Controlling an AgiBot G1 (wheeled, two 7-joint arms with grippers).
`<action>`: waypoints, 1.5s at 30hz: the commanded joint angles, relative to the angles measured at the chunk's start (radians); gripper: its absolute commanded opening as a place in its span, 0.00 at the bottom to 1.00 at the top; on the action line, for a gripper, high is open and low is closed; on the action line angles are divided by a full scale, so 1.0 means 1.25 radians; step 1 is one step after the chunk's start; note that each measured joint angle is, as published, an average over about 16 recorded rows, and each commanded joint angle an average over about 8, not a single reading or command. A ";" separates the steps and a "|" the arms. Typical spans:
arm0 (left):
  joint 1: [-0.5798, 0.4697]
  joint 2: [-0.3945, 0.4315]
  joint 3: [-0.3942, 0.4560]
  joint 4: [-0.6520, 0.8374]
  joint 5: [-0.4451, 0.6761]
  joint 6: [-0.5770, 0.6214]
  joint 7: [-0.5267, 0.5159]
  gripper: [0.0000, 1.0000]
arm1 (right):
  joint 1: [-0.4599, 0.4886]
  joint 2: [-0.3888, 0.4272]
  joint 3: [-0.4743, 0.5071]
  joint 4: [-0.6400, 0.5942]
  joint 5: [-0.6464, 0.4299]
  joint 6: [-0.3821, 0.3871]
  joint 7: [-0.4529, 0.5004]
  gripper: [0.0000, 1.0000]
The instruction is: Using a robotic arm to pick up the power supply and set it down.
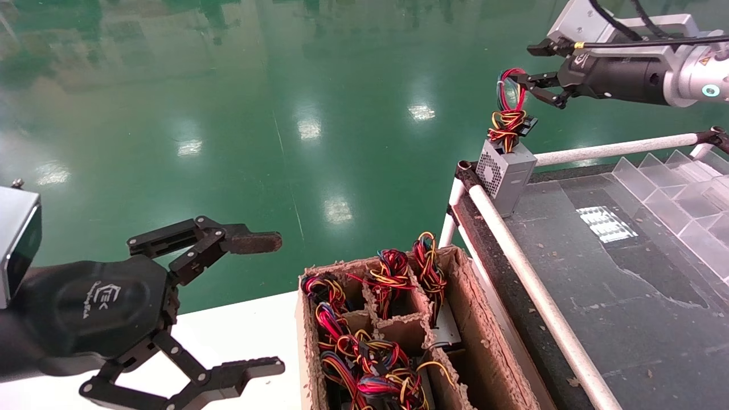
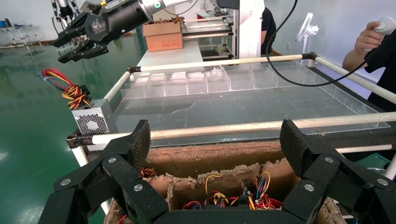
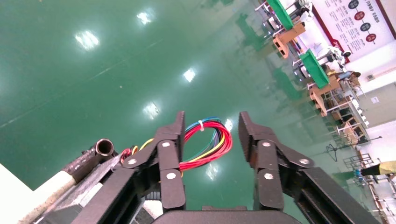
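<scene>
The power supply (image 1: pixel 506 171) is a small silver box with a vent grille. It stands upright on the near-left corner of the dark railed table (image 1: pixel 626 296), also in the left wrist view (image 2: pixel 91 122). Its looped wires (image 1: pixel 508 114) of red, yellow and black rise above it. My right gripper (image 1: pixel 532 67) hovers at the top of that loop, open. In the right wrist view the wire loop (image 3: pixel 205 144) lies between the spread fingers of the gripper (image 3: pixel 211 123). My left gripper (image 1: pixel 273 304) hangs open and empty beside the cardboard box (image 1: pixel 484 341).
The brown cardboard box (image 2: pixel 210 158) with dividers holds several more wire bundles. White tube rails (image 1: pixel 529 285) edge the table, and clear plastic dividers (image 1: pixel 672 193) sit at its far right. A white surface (image 1: pixel 228 336) lies under my left gripper. A person (image 2: pixel 373 42) stands beyond the table.
</scene>
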 commanded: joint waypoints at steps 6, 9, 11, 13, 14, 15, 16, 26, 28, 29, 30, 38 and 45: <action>0.000 0.000 0.000 0.000 0.000 0.000 0.000 1.00 | -0.004 0.024 0.038 0.011 0.057 -0.067 0.041 1.00; 0.000 0.000 0.001 0.001 0.000 0.000 0.000 1.00 | -0.029 0.040 0.050 0.042 0.082 -0.085 0.069 1.00; 0.000 0.000 0.001 0.001 -0.001 0.000 0.000 1.00 | -0.053 0.053 0.055 0.075 0.098 -0.095 0.088 1.00; 0.000 0.000 0.001 0.001 -0.001 0.000 0.001 1.00 | -0.078 0.065 0.060 0.110 0.116 -0.107 0.106 1.00; 0.000 0.000 0.001 0.001 -0.001 0.000 0.001 1.00 | -0.090 0.072 0.062 0.126 0.124 -0.113 0.114 1.00; 0.000 0.000 0.001 0.001 -0.001 0.000 0.001 1.00 | -0.102 0.078 0.064 0.143 0.133 -0.119 0.123 1.00; 0.000 0.000 0.001 0.001 -0.001 0.000 0.001 1.00 | -0.115 0.084 0.067 0.161 0.142 -0.125 0.132 1.00; 0.000 0.000 0.001 0.001 -0.001 0.000 0.001 1.00 | -0.242 0.148 0.090 0.333 0.230 -0.186 0.220 1.00; 0.000 0.000 0.001 0.001 -0.001 0.000 0.001 1.00 | -0.267 0.161 0.095 0.367 0.247 -0.199 0.237 1.00; 0.000 0.000 0.002 0.001 -0.001 0.000 0.001 1.00 | -0.279 0.167 0.097 0.385 0.256 -0.205 0.246 1.00; 0.000 0.000 0.002 0.001 -0.001 0.000 0.001 1.00 | -0.292 0.174 0.100 0.402 0.265 -0.211 0.255 1.00; -0.001 0.000 0.002 0.001 -0.001 0.000 0.001 1.00 | -0.394 0.225 0.119 0.540 0.336 -0.260 0.326 1.00; -0.001 0.000 0.002 0.001 -0.001 0.000 0.001 1.00 | -0.483 0.270 0.136 0.662 0.397 -0.303 0.388 1.00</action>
